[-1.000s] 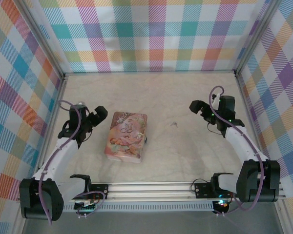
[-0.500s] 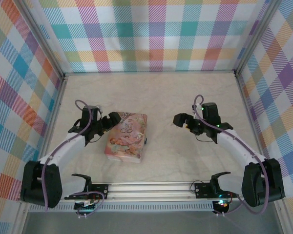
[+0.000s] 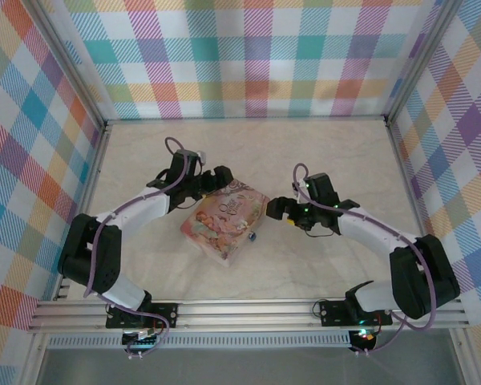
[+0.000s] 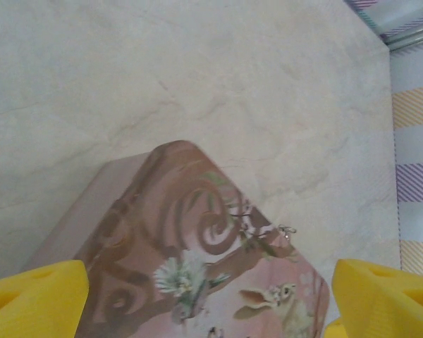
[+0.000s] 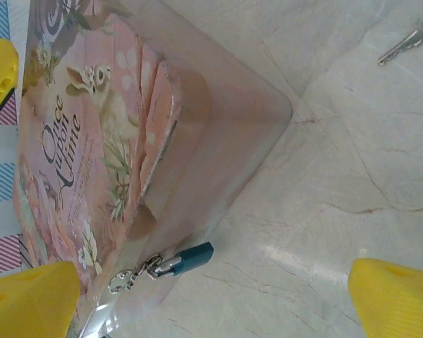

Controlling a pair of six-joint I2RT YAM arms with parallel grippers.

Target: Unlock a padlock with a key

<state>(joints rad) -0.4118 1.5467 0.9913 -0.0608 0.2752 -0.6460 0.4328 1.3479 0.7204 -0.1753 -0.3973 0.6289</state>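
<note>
Rail (image 3: 248, 309) with both arm bases runs along the near table edge. Next out is the padlock (image 5: 187, 258): tiny, teal body, hanging from the clasp on the near-right side of the pink tin (image 3: 224, 218). Its shackle end meets a small silver ring (image 5: 120, 282) at the tin's side; can't tell if it's latched. The tin sits rotated, one corner pointing at the rail and one at the back wall, illustrated lid up. Right gripper (image 3: 271, 210) is at the tin's right side, fingers spread wide and pinching nothing. In its wrist view the padlock lies in the gap ahead of the yellow fingertips (image 5: 398, 296), touched by neither. Whether the gripper touches the tin I can't tell. Left gripper (image 3: 215, 181) is at the tin's far-left corner, also spread wide. In its wrist view that corner of the tin sits between the two yellow tips with clearance on both sides, nothing gripped. Key (image 5: 409, 42) is a thin grey sliver on bare table past the tin's corner, upper right in the right wrist view, well apart from the padlock and touched by nothing. Beyond that is pale marbled tabletop, then plaid walls (image 3: 256, 56) at the back and sides.
</note>
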